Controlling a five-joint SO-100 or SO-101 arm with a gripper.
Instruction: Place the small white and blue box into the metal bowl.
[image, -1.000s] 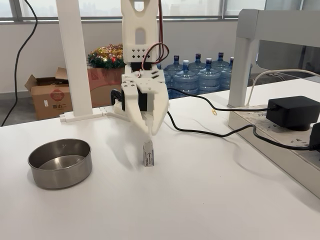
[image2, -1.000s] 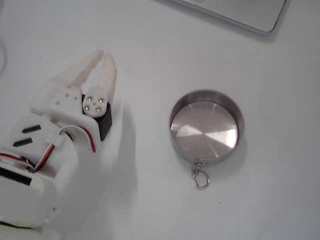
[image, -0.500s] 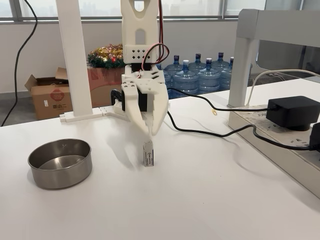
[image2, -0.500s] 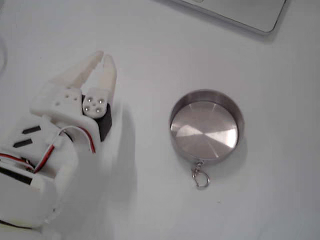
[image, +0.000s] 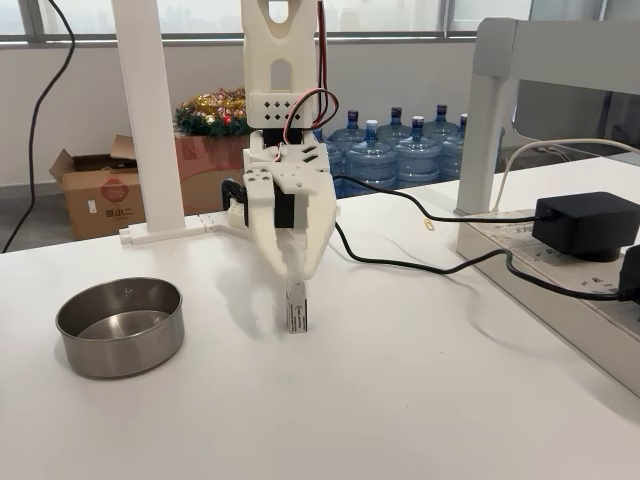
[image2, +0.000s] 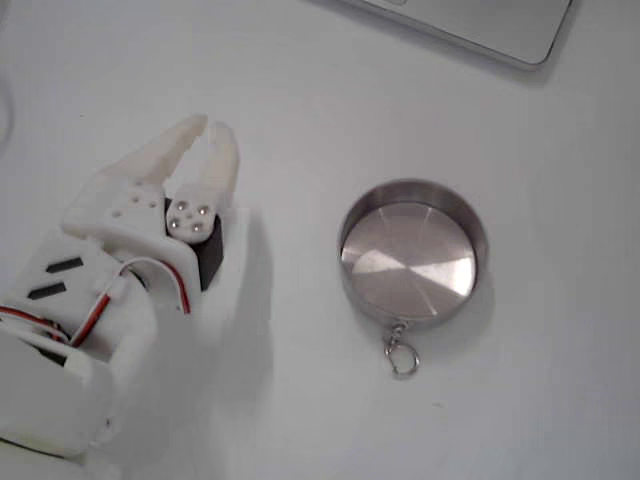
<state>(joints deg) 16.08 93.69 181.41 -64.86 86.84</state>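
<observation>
The end effector (image: 293, 272) hangs right over the small white and blue box (image: 295, 306), which stands upright on the tabletop (image: 400, 400) just under the fingertips. In a fixed view from above, the fingers (image2: 222, 160) are slightly spread, holding nothing. The metal bowl (image: 120, 326) sits well apart from the end effector, at the left in the front fixed view. The box is narrow and tall; a fingertip landing on its top edge could tip it or push it away. Against the earlier frames, the end effector has come lower and its fingers have parted a little.
</observation>
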